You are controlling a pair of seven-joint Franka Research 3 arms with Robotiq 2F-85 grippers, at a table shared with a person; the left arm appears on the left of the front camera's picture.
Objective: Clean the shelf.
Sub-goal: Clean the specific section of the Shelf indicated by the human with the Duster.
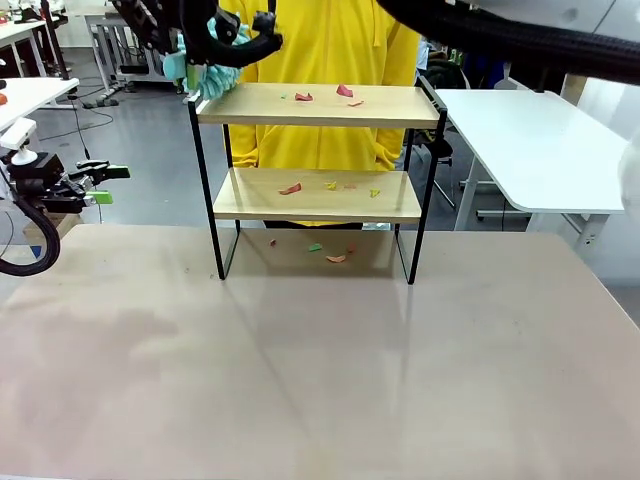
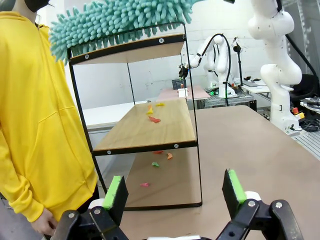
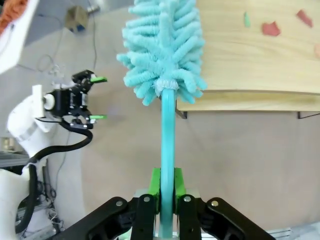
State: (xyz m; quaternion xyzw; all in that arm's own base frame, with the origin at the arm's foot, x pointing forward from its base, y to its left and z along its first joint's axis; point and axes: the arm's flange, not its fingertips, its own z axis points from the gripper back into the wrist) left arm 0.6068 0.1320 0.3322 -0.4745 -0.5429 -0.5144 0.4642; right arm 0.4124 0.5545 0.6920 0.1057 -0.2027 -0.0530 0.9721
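The shelf (image 1: 318, 105) stands at the far middle of the table, two light wood boards in a black frame. Coloured paper scraps (image 1: 303, 97) lie on its top board, on the lower board (image 1: 290, 188) and on the table beneath (image 1: 336, 259). My right gripper (image 1: 228, 45) reaches across to the shelf's top left corner, shut (image 3: 165, 187) on the handle of a teal fluffy duster (image 3: 162, 45). The duster's head (image 1: 195, 72) rests over the top board's left end (image 2: 115, 20). My left gripper (image 1: 105, 185) hangs open at the left, off the table, its green pads (image 2: 116, 192) wide apart and facing the shelf's side (image 2: 145, 130).
A person in a yellow hoodie (image 1: 320, 40) stands right behind the shelf. A white table (image 1: 540, 140) is at the right and another (image 1: 25, 95) at the far left. The tan table (image 1: 320, 370) stretches in front of the shelf.
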